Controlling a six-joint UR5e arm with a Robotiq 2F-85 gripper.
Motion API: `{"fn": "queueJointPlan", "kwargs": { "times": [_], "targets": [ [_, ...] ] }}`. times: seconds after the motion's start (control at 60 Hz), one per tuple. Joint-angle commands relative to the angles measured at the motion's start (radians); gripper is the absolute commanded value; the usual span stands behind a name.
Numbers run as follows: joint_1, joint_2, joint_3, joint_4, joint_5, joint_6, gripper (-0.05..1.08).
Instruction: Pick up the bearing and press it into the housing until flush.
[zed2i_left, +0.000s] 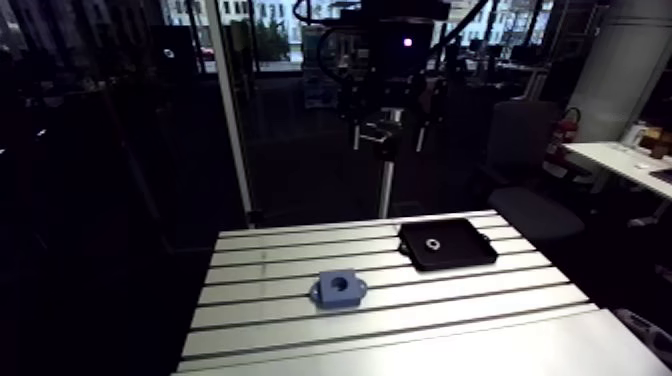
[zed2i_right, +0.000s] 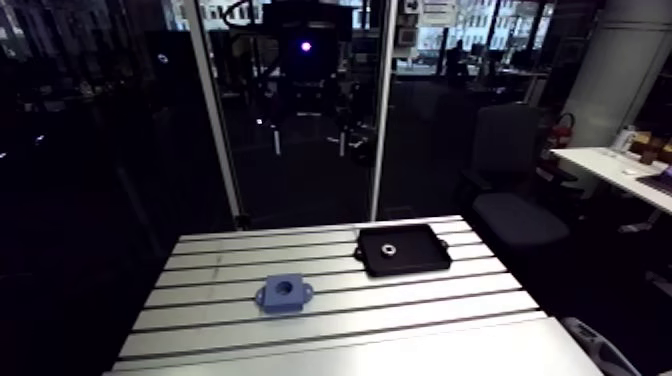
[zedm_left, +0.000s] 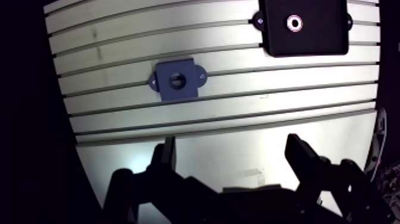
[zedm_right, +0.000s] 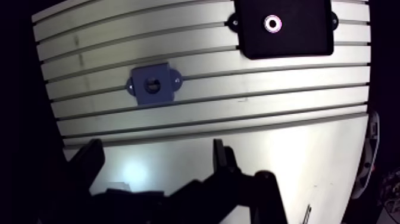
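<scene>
A blue housing (zed2i_left: 338, 289) with a round bore and two side ears sits on the slotted table (zed2i_left: 480, 300), left of middle. A small silver ring bearing (zed2i_left: 433, 243) lies on a flat black tray (zed2i_left: 465, 256) at the back right of the table. My gripper (zed2i_left: 390, 135) hangs high above the table's front edge, well away from both. In the wrist view, my gripper (zedm_left: 232, 149) is open with only bare table between its dark fingers. The housing (zedm_left: 177, 80) and the bearing (zedm_left: 294, 22) lie far ahead of the fingers.
A smooth pale plate (zed2i_left: 420, 350) runs along the table's front edge. The table drops off into dark at its left side (zed2i_left: 205, 300) and at the back.
</scene>
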Motion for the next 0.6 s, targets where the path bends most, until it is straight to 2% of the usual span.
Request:
{"fn": "queueJointPlan", "kwargs": {
  "times": [0.017, 0.15, 0.367, 0.5, 0.6],
  "targets": [
    [-0.001, 0.001, 0.006, -0.004, -0.007, -0.003, 0.01],
    [-0.006, 0.017, 0.000, -0.019, -0.027, -0.044, 0.01],
    [-0.025, 0.066, -0.004, -0.076, -0.031, -0.174, 0.01],
    [-0.093, 0.113, -0.016, -0.134, -0.034, -0.194, 0.01],
    [-0.118, 0.147, -0.027, -0.165, -0.035, -0.231, 0.01]
  ]
}}
